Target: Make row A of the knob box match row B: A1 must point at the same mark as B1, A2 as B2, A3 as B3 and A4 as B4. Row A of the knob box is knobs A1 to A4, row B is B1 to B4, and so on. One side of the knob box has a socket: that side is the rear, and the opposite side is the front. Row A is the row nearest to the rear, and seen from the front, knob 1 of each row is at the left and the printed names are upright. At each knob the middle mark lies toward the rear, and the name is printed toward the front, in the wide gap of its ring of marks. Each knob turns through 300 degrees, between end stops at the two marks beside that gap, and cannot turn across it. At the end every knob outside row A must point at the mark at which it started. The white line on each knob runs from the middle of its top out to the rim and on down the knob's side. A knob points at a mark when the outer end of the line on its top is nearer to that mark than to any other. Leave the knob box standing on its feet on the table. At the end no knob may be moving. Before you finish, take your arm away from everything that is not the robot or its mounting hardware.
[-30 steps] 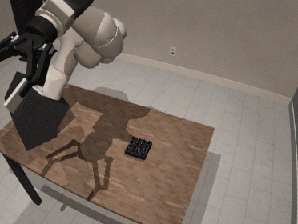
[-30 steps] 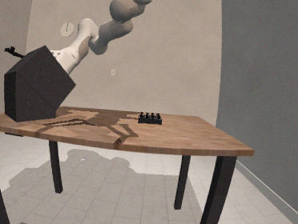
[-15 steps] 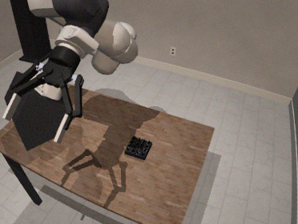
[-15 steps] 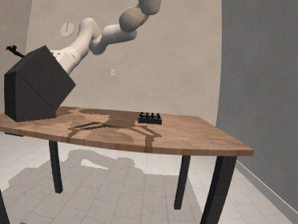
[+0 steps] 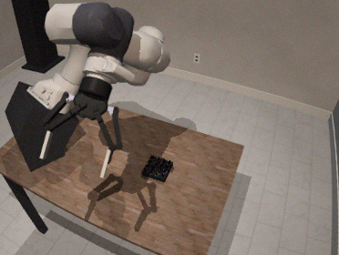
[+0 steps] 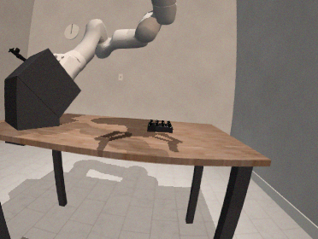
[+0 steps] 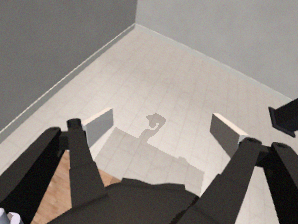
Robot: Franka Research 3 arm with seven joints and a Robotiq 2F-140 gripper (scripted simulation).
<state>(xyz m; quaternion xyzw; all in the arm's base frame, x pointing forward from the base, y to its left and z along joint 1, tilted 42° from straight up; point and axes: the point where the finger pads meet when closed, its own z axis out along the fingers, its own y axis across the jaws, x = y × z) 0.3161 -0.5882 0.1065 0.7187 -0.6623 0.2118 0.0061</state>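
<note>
Looking at the wood-grained surface (image 5: 200,182) (image 6: 205,147), we see the squat, square black knob box (image 5: 157,168) (image 6: 160,126) standing on it; our hand (image 5: 75,154) (image 7: 160,119), its pale flat pads (image 5: 106,163) (image 7: 100,126) spread fully wide, holds nothing, well apart from the box.

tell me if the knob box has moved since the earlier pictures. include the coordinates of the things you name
No, the knob box (image 5: 157,168) (image 6: 160,126) sits at the same place on the table (image 5: 200,200) (image 6: 214,147).
</note>
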